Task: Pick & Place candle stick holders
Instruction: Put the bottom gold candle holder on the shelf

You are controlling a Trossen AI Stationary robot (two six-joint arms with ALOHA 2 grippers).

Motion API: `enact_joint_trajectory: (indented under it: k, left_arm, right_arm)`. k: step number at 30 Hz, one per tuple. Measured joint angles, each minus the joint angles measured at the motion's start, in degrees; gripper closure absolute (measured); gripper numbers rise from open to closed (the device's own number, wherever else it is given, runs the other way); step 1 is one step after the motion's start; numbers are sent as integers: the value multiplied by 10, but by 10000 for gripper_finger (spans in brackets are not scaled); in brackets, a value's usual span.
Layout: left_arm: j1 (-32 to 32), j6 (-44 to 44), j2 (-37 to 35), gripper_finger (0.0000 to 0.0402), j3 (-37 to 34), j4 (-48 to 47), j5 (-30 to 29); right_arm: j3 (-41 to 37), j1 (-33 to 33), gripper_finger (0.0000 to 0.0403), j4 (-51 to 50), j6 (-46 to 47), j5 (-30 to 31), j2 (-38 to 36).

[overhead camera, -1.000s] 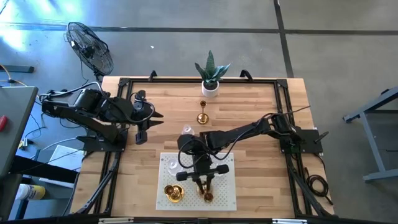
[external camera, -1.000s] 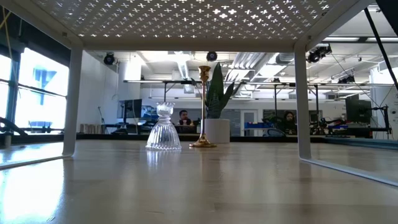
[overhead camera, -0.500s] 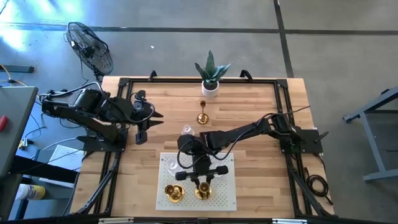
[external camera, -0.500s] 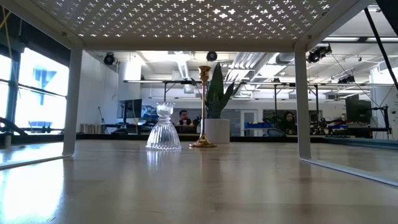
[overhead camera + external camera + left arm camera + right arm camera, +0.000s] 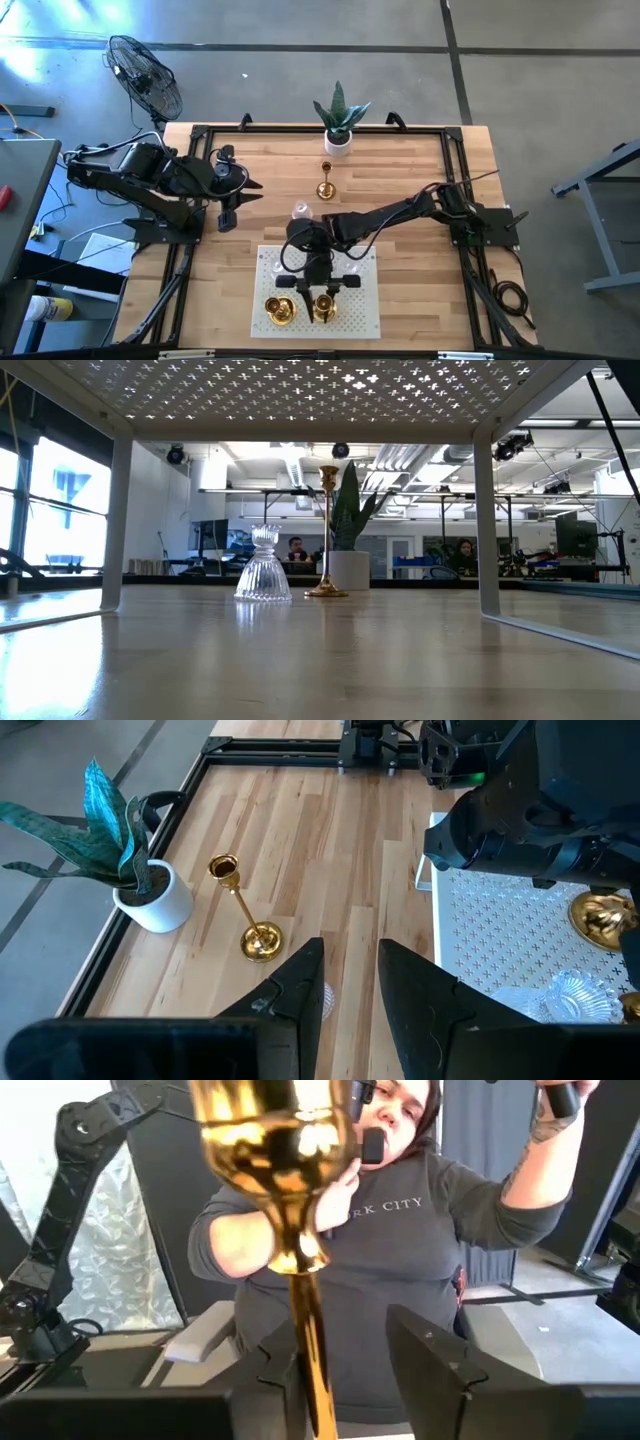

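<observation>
At the 6 o'clock side of the tabletop [image 5: 420, 180], the right end effector [image 5: 320, 298] hangs over the white perforated mat [image 5: 365, 312]. A gold candle stick holder [image 5: 272, 1150] stands upright on the mat. Its thin stem is between the two fingers, and these are parted, with a clear gap on one side, so we judge that it is set down and let go. A second gold holder [image 5: 280, 311] stands just beside it at 9 o'clock, and a clear glass holder [image 5: 570, 995] is also on the mat.

We think the placing step is ending. A tall gold holder [image 5: 326, 186] and a glass holder [image 5: 263, 570] wait toward 12 o'clock, near the plant pot [image 5: 338, 143]. The next move calls for backing straight out, level, before any lift, so that neither finger knocks the stem, then a reach to 12 o'clock.

The left end effector [image 5: 350, 948] waits at 9 o'clock, partly open and empty.
</observation>
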Motion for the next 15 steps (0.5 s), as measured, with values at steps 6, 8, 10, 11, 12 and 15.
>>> enact_joint_trajectory:
  k: [6,8,10,11,12,15]
  left_arm:
    - [0,0,0,307,0,0,0]
    - [0,0,0,307,0,0,0]
    - [0,0,0,307,0,0,0]
    - [0,0,0,307,0,0,0]
    - [0,0,0,307,0,0,0]
    - [0,0,0,307,0,0,0]
  right_arm:
    - [0,0,245,0,1,5,0]
    - [0,-1,235,0,1,4,0]
    - [0,-4,228,0,11,5,0]
    - [0,-6,227,2,22,10,0]
    - [0,-8,227,7,34,14,0]
    - [0,-13,226,27,68,3,0]
